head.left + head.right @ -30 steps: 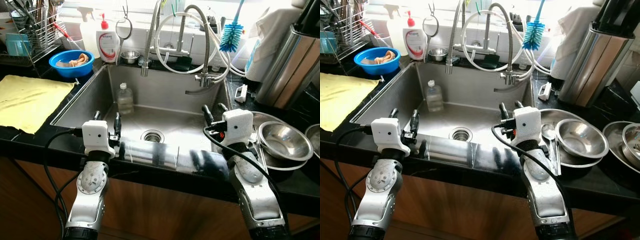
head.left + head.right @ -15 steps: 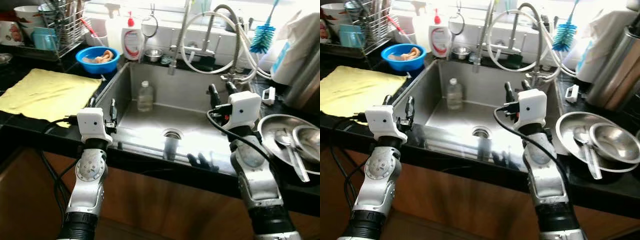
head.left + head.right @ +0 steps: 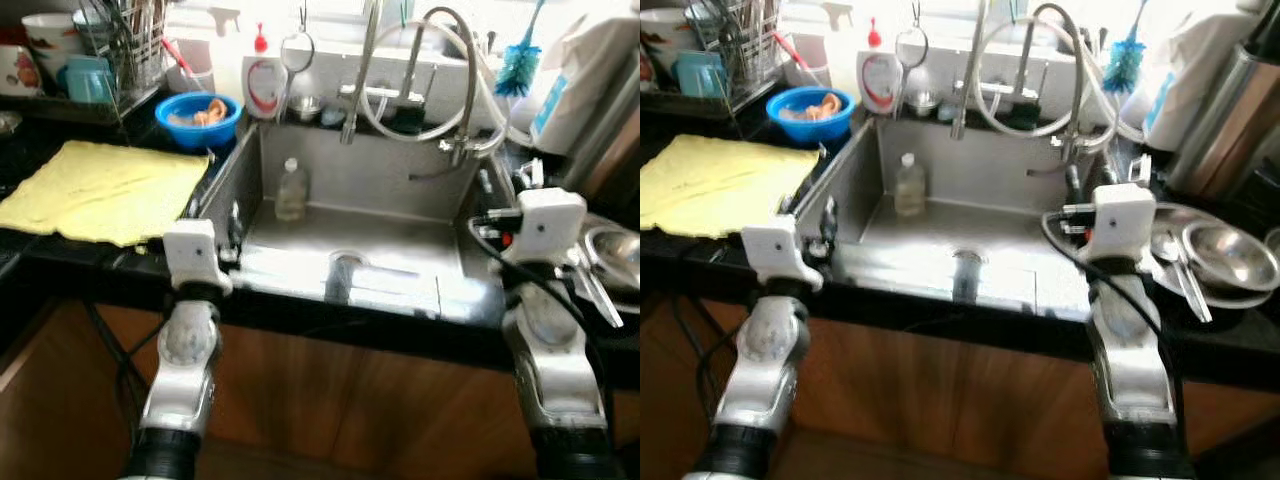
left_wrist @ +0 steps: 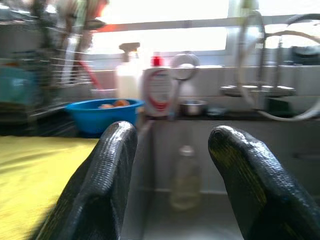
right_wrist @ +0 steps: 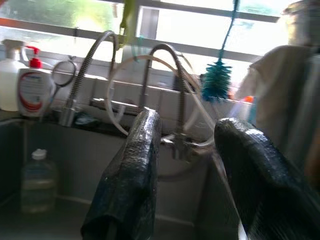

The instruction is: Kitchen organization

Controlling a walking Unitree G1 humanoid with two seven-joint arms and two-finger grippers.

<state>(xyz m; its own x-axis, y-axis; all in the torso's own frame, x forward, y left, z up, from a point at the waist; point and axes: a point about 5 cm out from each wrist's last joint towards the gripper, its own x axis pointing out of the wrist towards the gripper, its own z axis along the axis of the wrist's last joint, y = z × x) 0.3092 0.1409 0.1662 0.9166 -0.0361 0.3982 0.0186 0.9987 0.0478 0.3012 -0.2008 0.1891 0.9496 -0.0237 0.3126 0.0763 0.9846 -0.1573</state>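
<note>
While I stand at the front edge of the steel sink, my left gripper hangs released, its two black fingers spread with nothing between them, above the sink's left front corner, and my right gripper is likewise spread and empty near the sink's right side. Beyond the left fingers, a small clear bottle stands upright in the basin against the back wall. To my left a yellow cloth lies flat on the black counter, with a blue bowl behind it and a wire rack of utensils further back. A white pump bottle with a red nozzle stands by the tap; its red-and-white label is too blurred to read, and I make out no other writing. To my right are steel bowls and a turquoise bottle brush. My judgement: the head views are smeared, so I should settle my stance first, then reach the left gripper in level, keeping the fingers wide around the bottle's body.
</note>
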